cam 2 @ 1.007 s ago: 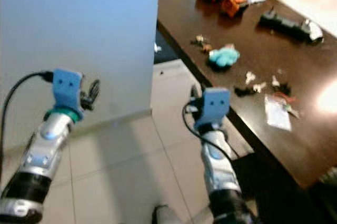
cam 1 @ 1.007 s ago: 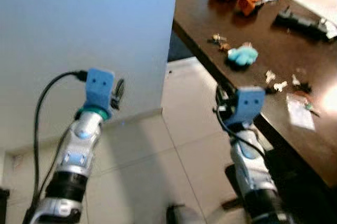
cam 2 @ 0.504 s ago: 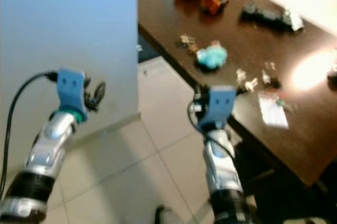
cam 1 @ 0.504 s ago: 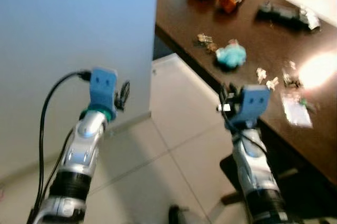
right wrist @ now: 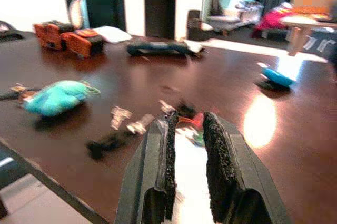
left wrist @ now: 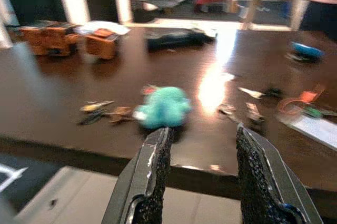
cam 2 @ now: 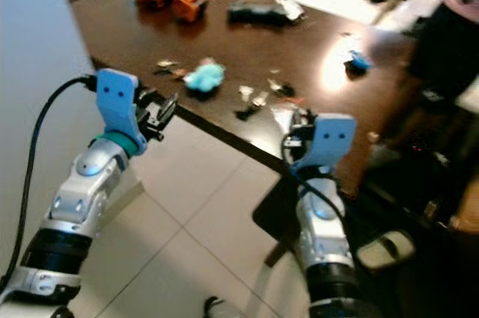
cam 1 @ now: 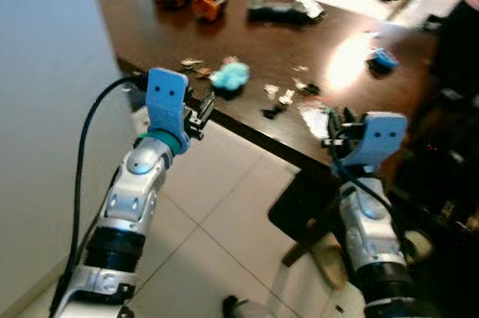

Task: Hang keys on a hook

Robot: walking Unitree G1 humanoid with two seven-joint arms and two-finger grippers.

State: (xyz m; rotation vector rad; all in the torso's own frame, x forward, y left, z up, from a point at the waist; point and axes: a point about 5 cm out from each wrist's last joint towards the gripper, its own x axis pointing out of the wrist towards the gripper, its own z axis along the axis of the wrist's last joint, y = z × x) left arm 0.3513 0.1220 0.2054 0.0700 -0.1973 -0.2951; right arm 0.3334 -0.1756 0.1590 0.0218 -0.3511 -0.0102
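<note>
A dark wooden table (cam 1: 247, 41) is being faced by both arms, raised over a tiled floor (cam 1: 217, 206). The left gripper (left wrist: 197, 182) is being held released, its fingers spread apart, short of the table edge and pointed at a turquoise fluffy keychain (left wrist: 163, 107). Small keys (left wrist: 97, 112) are lying just beside that keychain on the tabletop. The right gripper (right wrist: 187, 176) is being held with only a narrow gap between its fingers, nothing grasped, above the table edge near scattered small items (right wrist: 126, 121).
</note>
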